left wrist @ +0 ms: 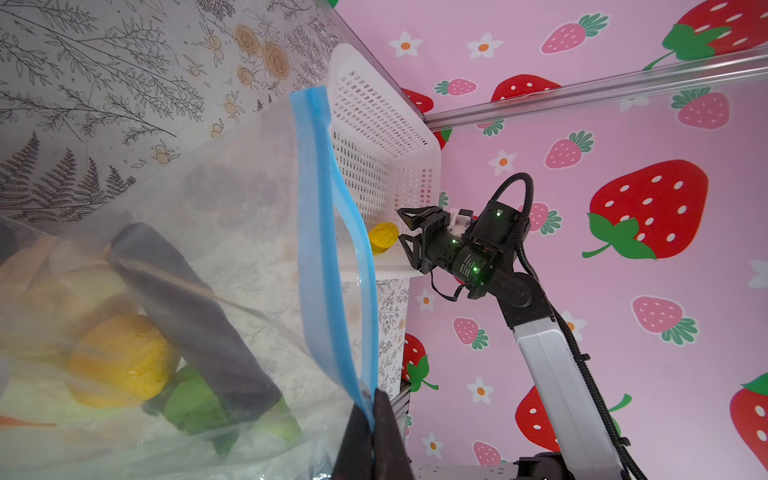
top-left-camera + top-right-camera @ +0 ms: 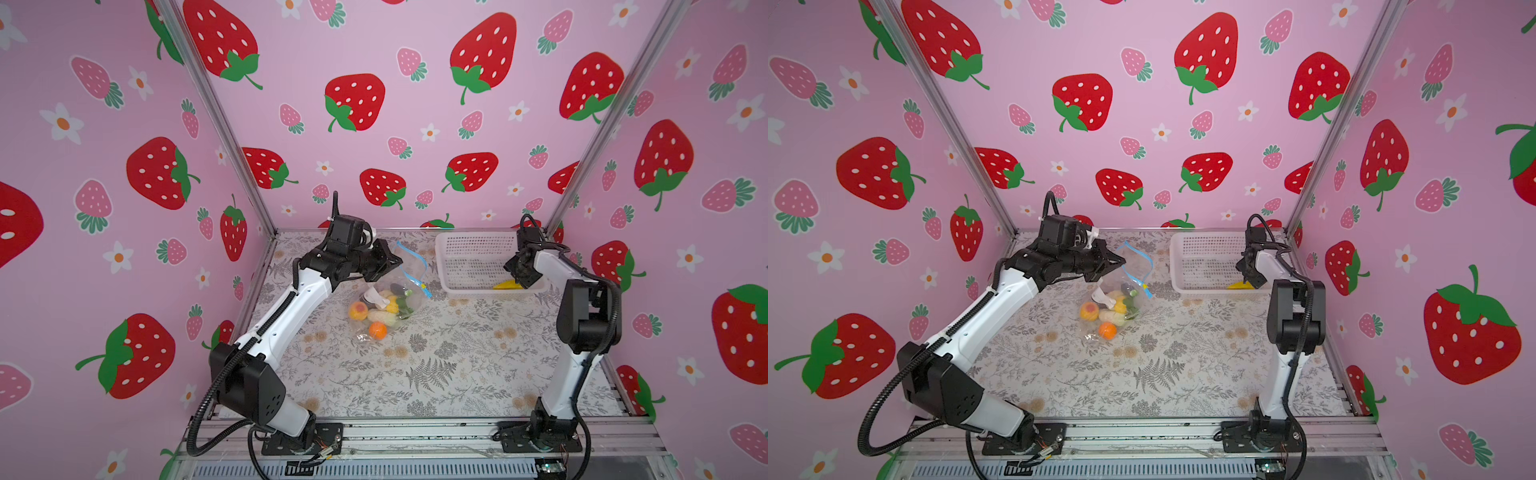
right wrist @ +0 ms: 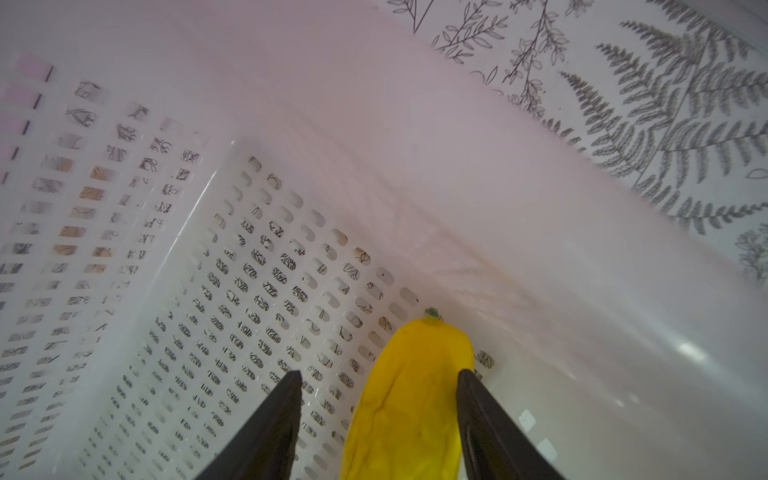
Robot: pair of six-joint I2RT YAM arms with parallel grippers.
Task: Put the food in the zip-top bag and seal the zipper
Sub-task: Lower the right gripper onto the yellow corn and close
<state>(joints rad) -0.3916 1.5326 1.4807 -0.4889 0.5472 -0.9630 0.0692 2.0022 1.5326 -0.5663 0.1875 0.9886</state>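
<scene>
Late loading stage; sealing not begun.

- Table [image 2: 457, 353]: patterned work surface, both arms reaching in.
- White mesh basket [image 2: 469, 251], rear right of the table: containing a single piece.
- Zip-top bag [image 2: 409, 272], left of the basket: lower part on the table, mouth lifted and gaping.
- Left gripper [image 1: 372, 415]: pressed together on the bag's blue rim, holding the mouth up.
- Right gripper [image 3: 379, 374]: inside the basket, spread, straddling the last piece and apparently touching it on one side only; not clamped.
- Food already bagged: orange [image 2: 377, 330], peach [image 2: 358, 310], dark eggplant [image 2: 398, 287], plus green leaves and yellow and pale pieces not told apart through the crinkled film.
- Yellow fruit [image 3: 409, 399], probably the banana: at the front edge of the basket floor, outside the bag.
- Zipper [image 1: 320, 216]: two strips parted, unsealed.
- Slider [image 2: 423, 286]: yellow-tipped, on the basket side of the bag.

Left to do, by this reading: grasp, carry, drop in, then run the slider across.
</scene>
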